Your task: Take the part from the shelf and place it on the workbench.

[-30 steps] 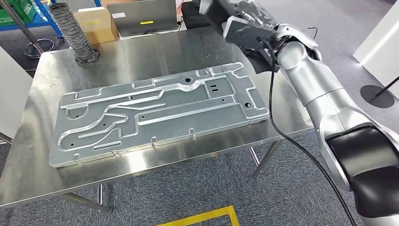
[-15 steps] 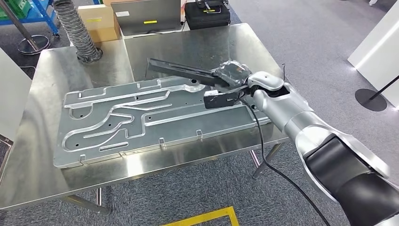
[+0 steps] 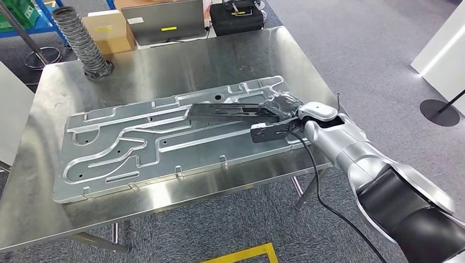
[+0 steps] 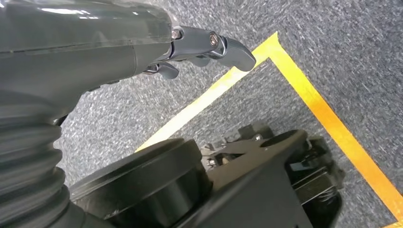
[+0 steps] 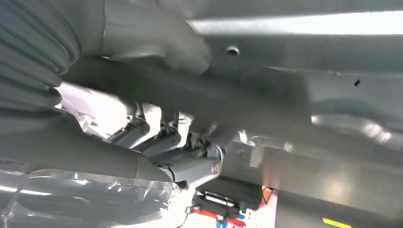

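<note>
Part (image 3: 227,111) in right robot hand's (image 3: 281,106) grasp, long axis along workbench (image 3: 164,60), pointing left.

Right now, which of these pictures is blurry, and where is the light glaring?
Head view: sharp; soft glare on the steel workbench. Right wrist view: the right hand and dark part are smeared, with a bright glare band above. Left wrist view: floor grainy.

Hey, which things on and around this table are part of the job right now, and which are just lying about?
Job: dark part, held by right hand; workbench.
Lying about: stamped metal panel, ribbed hose, cardboard box, black case.
</note>
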{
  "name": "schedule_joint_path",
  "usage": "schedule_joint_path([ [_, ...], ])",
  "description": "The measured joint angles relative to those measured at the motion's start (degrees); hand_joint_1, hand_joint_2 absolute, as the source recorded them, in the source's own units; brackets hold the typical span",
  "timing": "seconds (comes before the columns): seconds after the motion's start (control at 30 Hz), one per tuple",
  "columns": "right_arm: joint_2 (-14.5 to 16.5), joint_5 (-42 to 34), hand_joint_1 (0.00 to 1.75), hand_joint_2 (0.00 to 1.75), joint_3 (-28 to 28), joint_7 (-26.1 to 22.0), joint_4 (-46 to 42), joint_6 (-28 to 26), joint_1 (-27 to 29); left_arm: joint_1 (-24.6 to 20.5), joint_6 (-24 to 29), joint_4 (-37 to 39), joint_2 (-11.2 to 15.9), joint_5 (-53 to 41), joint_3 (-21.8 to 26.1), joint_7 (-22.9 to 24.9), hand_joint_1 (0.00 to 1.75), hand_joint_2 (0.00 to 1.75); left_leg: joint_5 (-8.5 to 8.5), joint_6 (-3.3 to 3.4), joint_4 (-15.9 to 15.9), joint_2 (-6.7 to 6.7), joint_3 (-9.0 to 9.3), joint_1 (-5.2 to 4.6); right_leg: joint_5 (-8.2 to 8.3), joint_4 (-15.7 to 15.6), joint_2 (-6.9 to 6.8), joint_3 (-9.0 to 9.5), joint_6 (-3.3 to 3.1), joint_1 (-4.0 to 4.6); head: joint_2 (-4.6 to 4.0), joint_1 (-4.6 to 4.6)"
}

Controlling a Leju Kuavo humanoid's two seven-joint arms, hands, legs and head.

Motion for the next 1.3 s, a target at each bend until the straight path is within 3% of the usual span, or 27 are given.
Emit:
schedule_joint_path([
  [0.03, -0.1, 0.0, 0.00, 0.00, 0.0, 0.0, 0.1, -0.1, 0.1, 0.0, 0.1, 0.0, 0.0, 0.0, 0.0, 0.0, 0.00, 1.75, 2.28, 0.25, -4.2, 0.04, 1.85, -0.01, -0.14, 0.1, 0.06, 0.20, 0.13, 0.00, 0.00, 0.00],
  [0.1, -0.1, -0.1, 0.00, 0.00, 0.0, -0.1, 0.3, -0.2, 0.3, -0.1, 0.3, 0.0, 0.0, 0.1, 0.0, 0.1, 0.00, 0.87, 4.85, 0.86, -11.0, 0.10, 4.98, -0.19, -0.35, 0.3, 0.17, 0.25, 0.57, 0.20, 0.00, 0.01],
  [0.17, -0.2, -0.2, 0.00, 0.00, 0.0, -0.1, 0.6, -0.3, 0.4, -0.2, 0.4, 0.0, 0.0, 0.5, 0.0, 0.2, 0.00, 0.00, 4.93, 1.35, -12.9, 0.00, 5.74, -0.38, -0.25, 0.3, 0.15, 0.05, 1.18, 0.37, 0.00, 0.02],
  [0.23, -0.1, -0.3, 0.00, 0.00, 0.0, -0.1, 0.7, -0.3, 0.7, -0.2, 0.4, 0.0, 0.0, 0.8, 0.1, 0.4, 0.00, 0.00, 5.22, 1.98, -13.4, -0.11, 5.83, -0.26, -0.30, 0.3, 0.09, 0.03, 1.85, 0.25, 0.00, 0.02],
  [0.3, 0.2, -0.3, 0.00, 0.00, 0.0, -0.1, 0.8, -0.4, 0.7, -0.3, 0.4, 0.0, 0.0, 0.8, 0.1, 0.8, 0.00, 0.00, 5.61, 2.63, -13.9, -0.06, 6.03, -0.06, -2.18, 2.9, 0.06, -0.99, 2.47, 0.09, 0.00, 0.02],
  [0.4, 1.2, -0.5, 0.00, 0.00, 0.0, 0.0, 1.2, -0.4, 1.2, -0.4, 0.4, 0.0, 0.0, 1.2, 0.3, 1.5, 0.00, 0.00, 5.74, 2.87, -14.0, 0.06, 6.05, -0.05, -7.37, 13.6, 0.03, -5.84, 3.12, -0.09, 0.00, 0.02],
  [0.43, 1.6, -0.5, 0.00, 0.00, 0.0, 0.1, 1.4, -0.4, 1.6, -0.3, 0.4, 0.0, 0.0, 1.3, 0.4, 1.7, 0.00, 0.00, 5.74, 2.88, -14.0, 0.08, 6.05, -0.06, -7.90, 15.9, 0.03, -6.94, 3.22, -0.13, 0.00, 0.02],
  [0.47, 1.9, -0.5, 0.00, 0.00, 0.0, 0.1, 1.5, -0.4, 1.9, -0.3, 0.4, 0.0, 0.0, 1.5, 0.6, 2.0, 0.00, 0.00, 5.73, 2.86, -13.9, 0.09, 6.05, -0.07, -7.34, 16.1, 0.03, -7.01, 3.24, -0.14, 0.00, 0.02],
  [0.5, 2.2, -0.6, 0.00, 0.00, 0.0, 0.1, 1.6, -0.5, 2.1, -0.3, 0.4, 0.0, 0.0, 1.7, 0.8, 2.2, 0.00, 0.00, 5.72, 2.82, -13.8, 0.10, 6.06, -0.07, -5.83, 13.9, 0.02, -5.93, 3.18, -0.16, 0.00, 0.02],
  [0.6, 2.7, -0.6, 0.00, 0.00, 0.0, 0.1, 1.8, -0.5, 2.1, -0.3, 0.5, 0.0, 0.0, 2.0, 1.3, 2.8, 0.00, 0.00, 5.62, 2.36, -13.3, 0.02, 5.91, -0.24, -1.08, 2.8, 0.22, -0.41, 2.49, 0.08, 0.00, 0.02],
  [0.63, 2.9, -0.6, 0.00, 0.00, 0.0, 0.1, 1.8, -0.6, 2.2, -0.3, 0.5, 0.0, 0.0, 2.0, 1.3, 3.0, 0.00, 0.00, 5.64, 2.11, -13.2, -0.02, 5.78, -0.32, -0.54, 1.0, 0.31, 0.37, 2.19, 0.24, 0.00, 0.02],
  [0.73, 3.0, -0.6, 0.00, 0.00, 0.0, 0.2, 2.0, -0.7, 2.3, -0.2, 0.6, 0.0, 0.0, 1.9, 1.4, 3.3, 0.00, 0.00, 5.69, 1.25, -13.1, -0.08, 5.48, -0.37, -0.11, 0.3, 0.27, 0.22, 1.27, 0.29, 0.00, 0.01],
  [0.77, 2.9, -0.6, 0.00, 0.00, 0.0, 0.2, 2.0, -0.7, 2.3, -0.2, 0.6, 0.0, 0.0, 1.9, 1.4, 3.4, 0.00, 0.00, 4.92, 0.97, -12.6, -0.09, 5.24, -0.36, 0.17, 0.1, 0.18, 0.17, 0.85, 0.14, 0.00, 0.01],
  [0.83, 2.5, -0.6, 0.00, 0.00, 0.0, 0.2, 2.0, -0.7, 2.3, -0.2, 0.6, 0.0, 0.0, 1.9, 1.5, 3.5, 0.00, 0.00, 1.29, 0.54, -8.2, -0.12, 3.78, -0.27, 0.78, -0.3, -0.06, -0.12, 0.10, -0.08, 0.00, 0.01],
  [0.9, 1.9, -0.6, 0.00, 0.00, 0.0, 0.1, 2.0, -0.7, 2.4, -0.2, 0.5, 0.0, 0.0, 1.9, 1.6, 3.6, 0.00, 0.00, -3.09, 0.30, -0.8, -0.13, 1.40, -0.15, 1.34, -0.2, -0.21, -0.86, -0.14, -0.01, 0.00, 0.01],
  [0.93, 1.6, -0.6, 0.00, 0.00, 0.0, 0.1, 2.0, -0.7, 2.5, -0.2, 0.5, 0.0, 0.0, 1.9, 1.6, 3.6, 0.00, 0.00, -4.29, 0.21, 1.9, -0.13, 0.75, -0.09, 1.66, -0.2, -0.25, -1.31, -0.12, 0.02, 0.00, 0.01],
  [0.97, 1.3, -0.6, 0.00, 0.00, 0.0, 0.1, 2.0, -0.7, 2.6, -0.2, 0.5, 0.0, 0.0, 1.9, 1.7, 3.6, 0.00, 0.00, -4.42, 0.17, 2.5, -0.12, 1.12, -0.03, 1.99, -0.1, -0.27, -1.79, -0.05, 0.03, 0.00, 0.00],
  [1.0, 1.1, -0.6, 0.00, 0.00, 0.0, 0.1, 2.0, -0.7, 2.6, -0.2, 0.5, 0.0, 0.0, 1.9, 1.7, 3.6, 0.00, 0.00, -3.59, 0.19, 0.8, -0.12, 2.58, 0.03, 2.32, 0.1, -0.27, -2.26, 0.06, 0.01, 0.00, 0.00],
  [1.07, 0.9, -0.6, 0.00, 0.00, 0.0, 0.1, 2.0, -0.7, 2.7, -0.4, 0.5, 0.0, 0.0, 1.9, 1.7, 3.6, 0.00, 0.00, -1.11, 0.44, -7.1, -0.04, 7.63, 0.09, 2.97, 0.4, -0.25, -3.07, 0.47, -0.02, 0.00, 0.00],
  [1.13, 0.8, -0.6, 0.00, 0.00, 0.0, 0.1, 2.0, -0.7, 2.6, -0.6, 0.4, 0.0, 0.1, 1.9, 1.7, 3.6, 0.00, 0.00, 0.27, 0.92, -12.6, -0.07, 10.50, -0.14, 3.69, 0.5, -0.26, -3.57, 1.16, 0.10, 0.00, 0.01],
  [1.23, 0.7, -0.6, 0.00, 0.00, 0.0, 0.1, 2.0, -0.7, 2.6, -0.5, 0.4, 0.0, 0.1, 2.0, 1.7, 3.6, 0.00, 0.00, 1.49, 1.95, -13.2, -0.17, 10.11, -0.39, 4.95, 0.0, -0.26, -3.76, 2.34, 0.04, 0.00, 0.01],
  [1.27, 0.8, -0.6, 0.00, 0.00, 0.0, 0.1, 2.0, -0.6, 2.6, -0.5, 0.4, 0.0, 0.0, 2.0, 1.7, 3.6, 0.00, 0.00, 2.15, 2.35, -13.4, -0.07, 9.81, -0.32, 4.53, 0.2, -0.24, -4.00, 2.67, -0.08, 0.00, 0.02],
  [1.3, 0.9, -0.6, 0.00, 0.00, 0.0, 0.1, 2.0, -0.6, 2.6, -0.6, 0.3, 0.0, 0.0, 2.0, 1.7, 3.6, 0.00, 0.00, 2.87, 2.74, -13.6, 0.05, 9.36, -0.22, 3.07, 1.2, -0.23, -4.52, 2.97, -0.18, 0.00, 0.02],
])
